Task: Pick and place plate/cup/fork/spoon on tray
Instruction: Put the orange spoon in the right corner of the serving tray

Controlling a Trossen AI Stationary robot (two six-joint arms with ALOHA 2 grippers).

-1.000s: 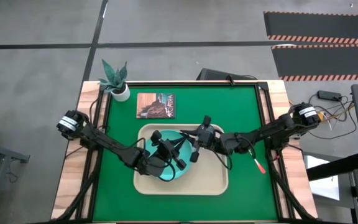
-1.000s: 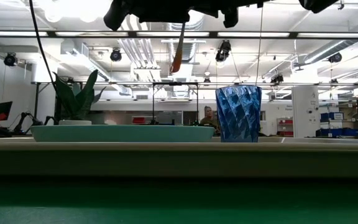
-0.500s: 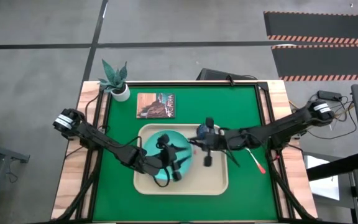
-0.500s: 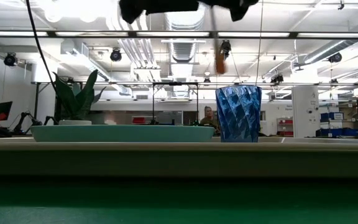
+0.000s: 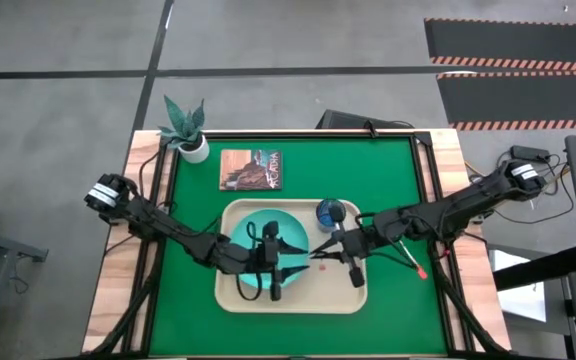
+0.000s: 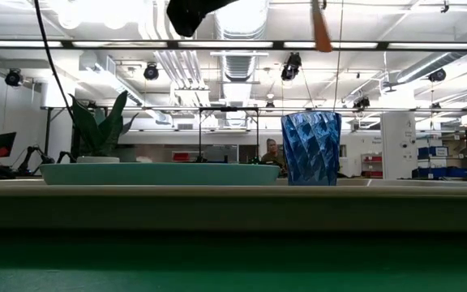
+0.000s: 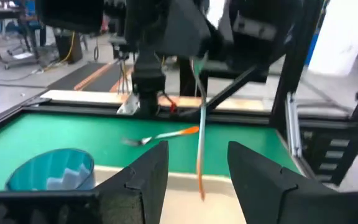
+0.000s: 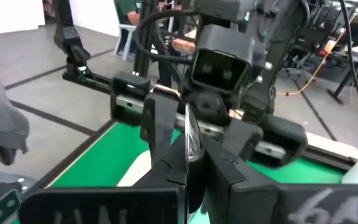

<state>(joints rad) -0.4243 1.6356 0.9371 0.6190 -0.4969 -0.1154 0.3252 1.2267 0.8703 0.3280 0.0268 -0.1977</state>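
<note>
Left gripper (image 5: 274,285) hangs over the middle of the tray (image 5: 298,308), above the right rim of the plate (image 5: 290,228), fingers apart and holding nothing. Right gripper (image 5: 320,256) is over the tray middle just right of the plate, clamped on the silver end of a held utensil (image 7: 199,143), red-orange handle hanging down, clear of the tray; fork or spoon, cannot tell. Plate sits in the tray's left part. Cup (image 5: 329,212) stands upright in the tray's far right corner. Second utensil (image 5: 411,258) lies on the green tabletop between the tray and the right edge. Picture card (image 5: 251,169) and potted plant (image 5: 196,150) are at the far left corner.
</note>
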